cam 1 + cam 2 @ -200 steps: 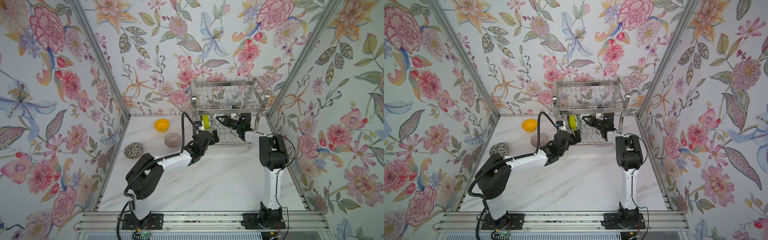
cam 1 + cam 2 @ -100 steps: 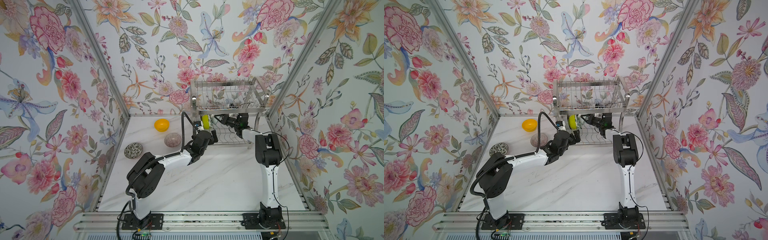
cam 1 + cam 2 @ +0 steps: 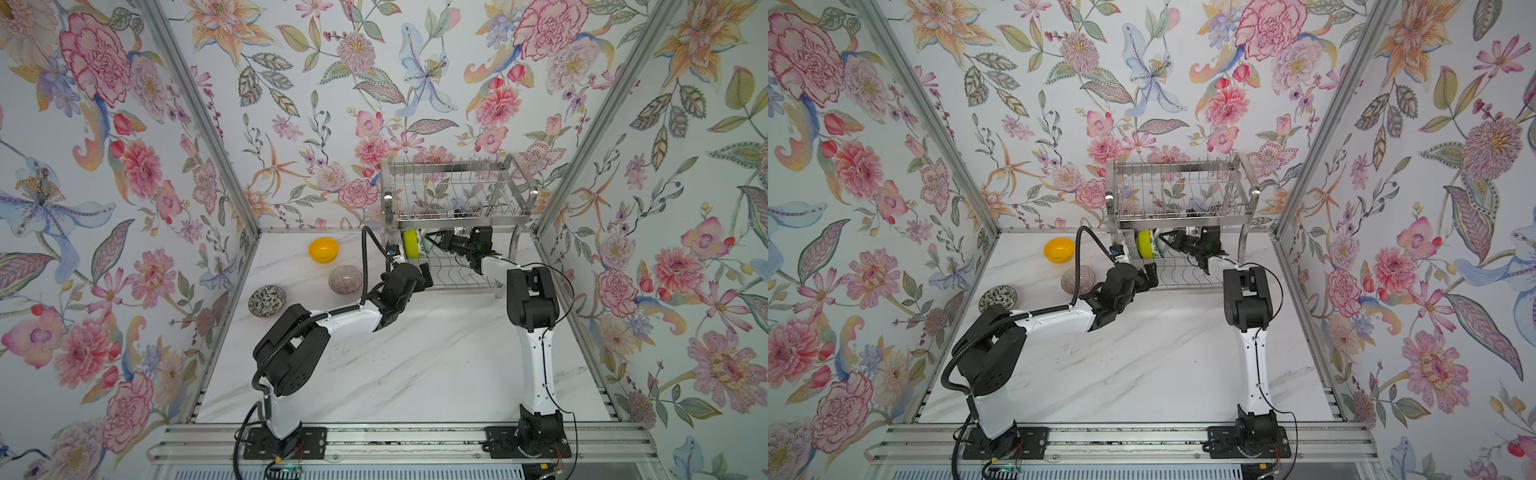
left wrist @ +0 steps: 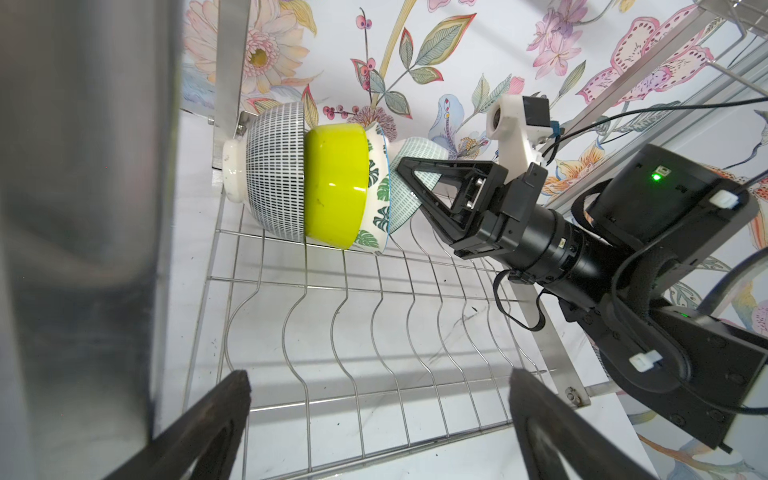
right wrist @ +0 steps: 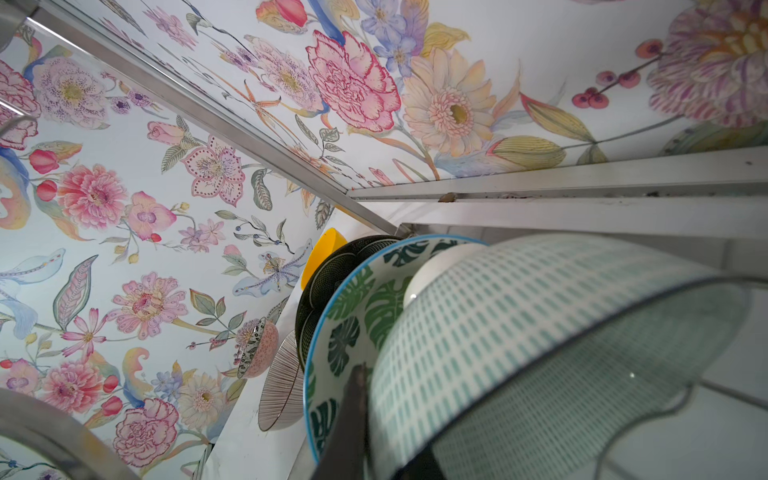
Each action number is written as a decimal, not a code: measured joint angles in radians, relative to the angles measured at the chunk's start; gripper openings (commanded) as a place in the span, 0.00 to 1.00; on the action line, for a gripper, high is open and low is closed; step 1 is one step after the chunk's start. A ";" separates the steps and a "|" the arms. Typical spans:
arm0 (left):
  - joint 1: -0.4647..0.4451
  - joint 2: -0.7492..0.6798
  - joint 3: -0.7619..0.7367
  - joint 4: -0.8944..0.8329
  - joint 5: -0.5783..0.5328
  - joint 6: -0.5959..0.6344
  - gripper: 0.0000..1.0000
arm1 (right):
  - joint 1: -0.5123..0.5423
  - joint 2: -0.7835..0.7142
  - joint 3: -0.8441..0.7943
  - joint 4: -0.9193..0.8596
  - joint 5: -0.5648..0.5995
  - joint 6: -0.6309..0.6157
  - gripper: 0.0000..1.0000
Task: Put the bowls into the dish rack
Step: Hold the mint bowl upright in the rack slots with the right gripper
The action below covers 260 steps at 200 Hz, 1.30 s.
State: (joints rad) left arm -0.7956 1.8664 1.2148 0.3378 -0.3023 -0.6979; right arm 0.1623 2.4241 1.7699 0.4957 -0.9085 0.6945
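— Rack [image 3: 457, 166] contents, lower tier?
— Four bowls on edge, nested at its left end: black-white bowl [image 4: 276, 166], lime bowl [image 4: 336, 183], leaf bowl [image 4: 376, 178], and pale green bowl [image 4: 401, 203] rightmost.
— Right end effector [image 4: 404, 166]?
— Pressed together on the pale green bowl's wall, one finger outside and one inside, per the right wrist view.
— Left end effector [image 4: 382, 436]?
— Spread wide and empty, at the lower tier's front edge, low over the counter [image 3: 415, 374].
— Bowls outside the rack?
— Three on the counter, left of the rack: orange bowl [image 3: 323, 250] near the back wall, ribbed bowl [image 3: 345, 279] in front of it, speckled bowl [image 3: 267, 301] by the left wall. All upright and apart.
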 measured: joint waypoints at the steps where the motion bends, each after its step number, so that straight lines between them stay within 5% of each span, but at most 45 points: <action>1: 0.000 0.000 0.000 0.000 0.000 0.000 0.99 | 0.000 0.000 0.000 -0.002 0.000 -0.001 0.00; 111: 0.000 -0.002 -0.035 0.023 0.015 -0.007 0.99 | 0.006 0.000 0.063 -0.198 -0.003 -0.183 0.09; 260: 0.000 -0.017 -0.052 0.026 0.018 -0.007 0.99 | 0.014 -0.001 0.070 -0.275 0.011 -0.239 0.19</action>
State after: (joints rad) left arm -0.7959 1.8492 1.1625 0.3637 -0.2840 -0.7052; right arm 0.1768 2.4233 1.8400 0.2203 -0.8978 0.4557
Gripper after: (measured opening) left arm 0.989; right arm 0.186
